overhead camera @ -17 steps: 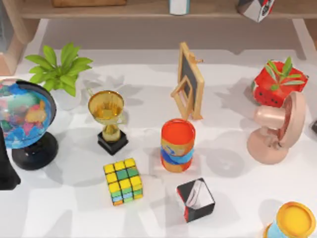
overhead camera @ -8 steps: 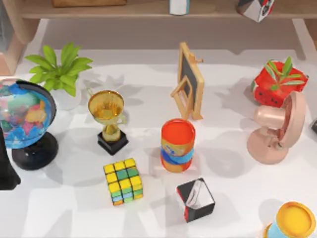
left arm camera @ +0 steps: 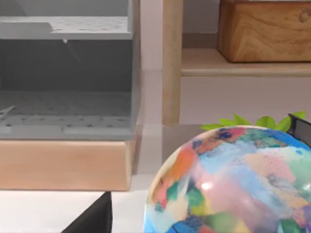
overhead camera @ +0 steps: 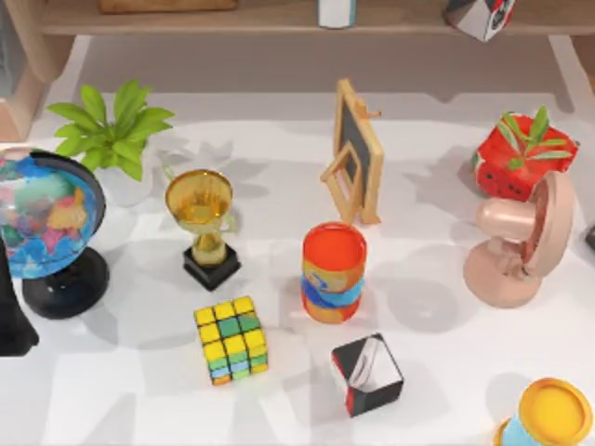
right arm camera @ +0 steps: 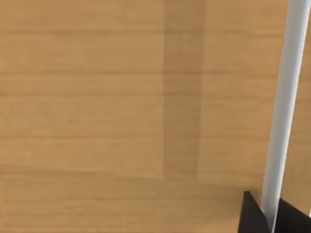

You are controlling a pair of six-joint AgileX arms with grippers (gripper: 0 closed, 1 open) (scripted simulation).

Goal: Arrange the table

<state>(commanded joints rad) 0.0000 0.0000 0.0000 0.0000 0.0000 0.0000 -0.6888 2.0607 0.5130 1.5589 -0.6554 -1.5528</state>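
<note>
The white table (overhead camera: 279, 139) carries many ornaments. At its left edge a colourful globe (overhead camera: 42, 228) stands on a black base, and the globe (left arm camera: 233, 184) looms close in the left wrist view. My left arm (overhead camera: 9, 316) is a black shape at the table's left edge, right beside the globe. A dark bit of my right arm (overhead camera: 590, 238) shows at the right edge, next to the pink fan (overhead camera: 516, 246). The right wrist view faces a light wooden panel (right arm camera: 121, 111) from very near.
Also on the table are a potted plant (overhead camera: 112, 130), a gold trophy (overhead camera: 203, 228), a colour cube (overhead camera: 231, 339), an orange-topped can (overhead camera: 334, 271), a small chalkboard easel (overhead camera: 355, 153), a black-and-red box (overhead camera: 367, 373), a watermelon planter (overhead camera: 522, 156) and a yellow-topped can (overhead camera: 550, 413). A wooden shelf (overhead camera: 279, 17) runs along the back.
</note>
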